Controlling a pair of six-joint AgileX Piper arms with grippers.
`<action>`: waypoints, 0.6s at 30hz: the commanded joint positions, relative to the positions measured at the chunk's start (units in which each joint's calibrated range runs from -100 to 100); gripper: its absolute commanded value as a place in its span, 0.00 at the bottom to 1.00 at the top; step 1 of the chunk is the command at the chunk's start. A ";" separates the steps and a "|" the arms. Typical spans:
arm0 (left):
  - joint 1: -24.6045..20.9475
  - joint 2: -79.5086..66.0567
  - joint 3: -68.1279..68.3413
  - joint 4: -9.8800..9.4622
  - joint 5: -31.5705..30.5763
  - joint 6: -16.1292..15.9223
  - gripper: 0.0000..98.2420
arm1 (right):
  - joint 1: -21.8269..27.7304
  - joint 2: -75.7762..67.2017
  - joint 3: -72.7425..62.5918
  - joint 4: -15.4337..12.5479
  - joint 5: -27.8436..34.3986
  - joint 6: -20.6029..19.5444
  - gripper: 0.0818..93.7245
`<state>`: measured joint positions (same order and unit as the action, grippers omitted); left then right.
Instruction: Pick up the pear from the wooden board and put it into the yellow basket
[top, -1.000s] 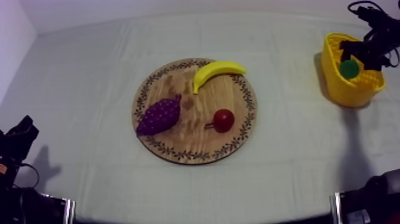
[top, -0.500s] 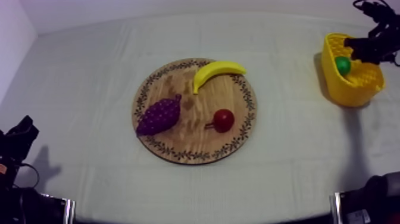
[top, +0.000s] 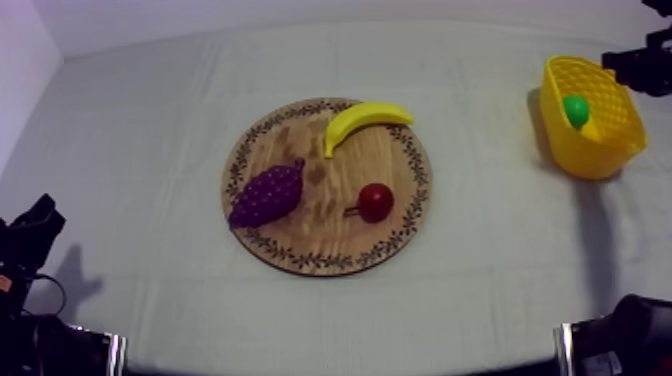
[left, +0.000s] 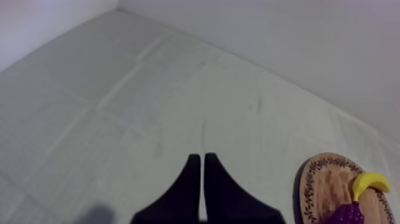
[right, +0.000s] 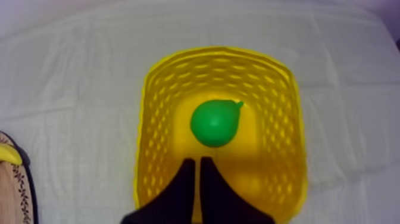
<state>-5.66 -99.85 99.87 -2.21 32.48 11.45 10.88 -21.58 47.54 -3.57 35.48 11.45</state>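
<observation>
Withdrawing from the yellow basket (top: 598, 152), the right arm (top: 645, 68) is now hanging at the far right of the grey-white cloth (top: 150, 120) in the top view, still overlapping the rim it was covering a second ago. The green pear (top: 575, 110), then up between that arm's fingers, is lying inside the basket. At the centre, the round wooden board (top: 330, 225) is carrying a banana (top: 365, 119) along its far rim, a bunch of grapes (top: 267, 196) on its left part and a small red fruit (top: 377, 202) towards its right (none of the three is touching another). The left arm (top: 32, 235) is sitting low at the near left, well apart from the board.

In the left wrist view, the left gripper (left: 199, 159) is hovering over bare cloth with its two black fingers pressed together in a narrow wedge, gripping nothing. The board's edge is showing off to one side, with the banana and a bit of the grapes on it.

In the right wrist view, the right gripper (right: 197, 162) is hanging above the basket's near rim, its fingers likewise closed together and empty. The pear is resting on the basket's floor just beyond the fingertips, its small stem tip turned away from them, free of the gripper.
</observation>
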 joint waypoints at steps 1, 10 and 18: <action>-0.02 0.02 0.02 -0.02 0.01 0.01 0.00 | 0.93 -9.85 6.60 -2.67 -1.58 2.21 0.00; -0.02 0.02 0.02 -0.02 0.01 0.01 0.00 | -0.83 -35.06 25.25 -4.57 -0.24 6.00 0.00; -0.02 0.02 0.02 -0.02 0.01 -0.01 0.00 | -6.60 -55.56 37.21 2.51 5.78 0.94 0.03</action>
<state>-5.66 -99.85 99.87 -2.21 32.48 11.45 4.92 -67.37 81.46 -1.60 40.20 14.50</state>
